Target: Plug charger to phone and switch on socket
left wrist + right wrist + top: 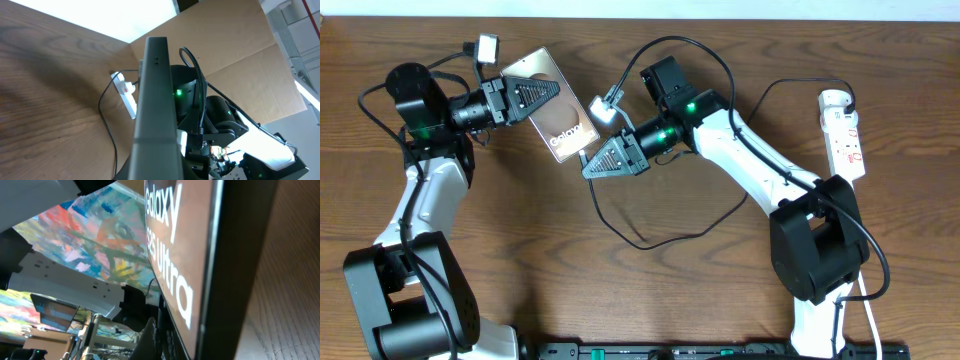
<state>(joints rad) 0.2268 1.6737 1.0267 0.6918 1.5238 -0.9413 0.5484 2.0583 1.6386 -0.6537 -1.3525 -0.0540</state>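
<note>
My left pincer (542, 95) clamps the phone (558, 120) tilted up off the counter (720, 300) so its port end faces my right pincer (595, 167), closed just beside the phone's lower edge, seemingly on the charger (640, 244) tip, with the socket (845, 130) lying well apart from the phone.

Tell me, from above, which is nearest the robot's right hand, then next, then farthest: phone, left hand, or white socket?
1. The phone, just beside the right hand.
2. The left hand, gripping the phone higher up.
3. The socket, far off on the right side.
</note>
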